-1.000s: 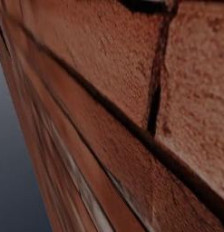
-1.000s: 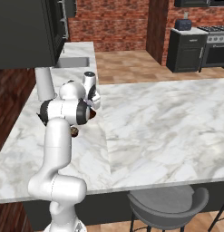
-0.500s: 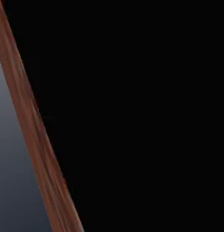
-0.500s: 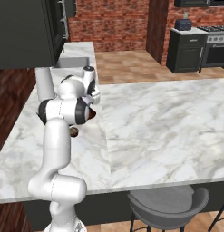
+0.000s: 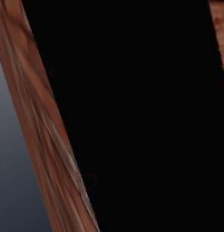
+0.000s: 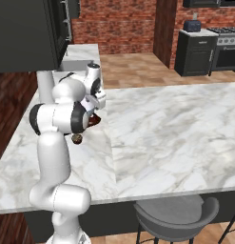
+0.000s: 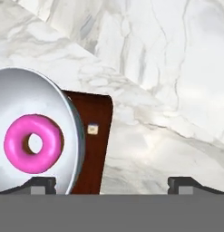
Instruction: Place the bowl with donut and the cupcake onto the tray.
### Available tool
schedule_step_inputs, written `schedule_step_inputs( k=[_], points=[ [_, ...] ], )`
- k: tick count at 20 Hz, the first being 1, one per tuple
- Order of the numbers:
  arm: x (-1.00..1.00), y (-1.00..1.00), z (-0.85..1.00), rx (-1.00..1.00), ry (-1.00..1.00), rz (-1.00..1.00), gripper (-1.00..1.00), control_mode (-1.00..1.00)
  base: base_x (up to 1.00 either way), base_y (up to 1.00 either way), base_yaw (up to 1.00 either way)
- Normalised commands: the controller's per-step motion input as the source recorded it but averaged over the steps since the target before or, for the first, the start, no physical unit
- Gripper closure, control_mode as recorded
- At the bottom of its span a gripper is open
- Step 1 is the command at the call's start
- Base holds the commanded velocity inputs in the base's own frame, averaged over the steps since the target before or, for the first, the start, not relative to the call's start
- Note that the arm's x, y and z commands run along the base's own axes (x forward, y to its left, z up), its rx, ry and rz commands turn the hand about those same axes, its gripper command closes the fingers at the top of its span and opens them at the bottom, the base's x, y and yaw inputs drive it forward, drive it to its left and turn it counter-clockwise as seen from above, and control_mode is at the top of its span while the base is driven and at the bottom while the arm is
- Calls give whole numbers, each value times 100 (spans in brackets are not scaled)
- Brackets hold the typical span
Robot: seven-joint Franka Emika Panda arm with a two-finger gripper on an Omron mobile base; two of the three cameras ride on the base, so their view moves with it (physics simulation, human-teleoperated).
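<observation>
Hand view: you see the bowl (image 7: 36, 136) at the left of the frame, its pale inner face turned toward the camera, with the pink donut (image 7: 34, 143) lying in it. Bowl's right edge overlaps the tray (image 7: 93, 136), a dark reddish-brown slab that lies on the marble counter (image 7: 168, 90); a small pale square mark sits on the tray's surface. Whether the bowl rests on the tray or hangs over it, you cannot tell from this angle.

Two finger tips (image 7: 41, 183) rise at the bottom, far apart, the left one in front of the bowl's pale inside and the right one over bare marble. Fingers spread; no visible contact with the bowl.

Right base view: arm (image 6: 62, 119) stands at the counter's left end, folded forward with the hand low over the marble. A small dark brown item (image 6: 77, 138) shows just below the elbow on the counter; too small to identify. Grey stool (image 6: 176, 219) below the counter edge. Black cabinets and a range (image 6: 223, 50) against the brick wall beyond.

Left base view: blurred brown brick and black.
</observation>
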Motion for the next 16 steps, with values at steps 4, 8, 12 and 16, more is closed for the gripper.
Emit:
schedule_step_inputs(
  k=[4, 8, 12, 16],
  points=[
    [-74, -13, 0, 0, 12, 15, -100, -100, 0, 0, 0],
    [-45, 13, -4, 0, 17, 40, -100, -100, 0, 0, 0],
    [-3, 24, -6, -2, 16, 54, -100, -100, 0, 0, 0],
    [0, 19, 0, -15, 13, 52, -100, -100, 0, 0, 0]
  ],
)
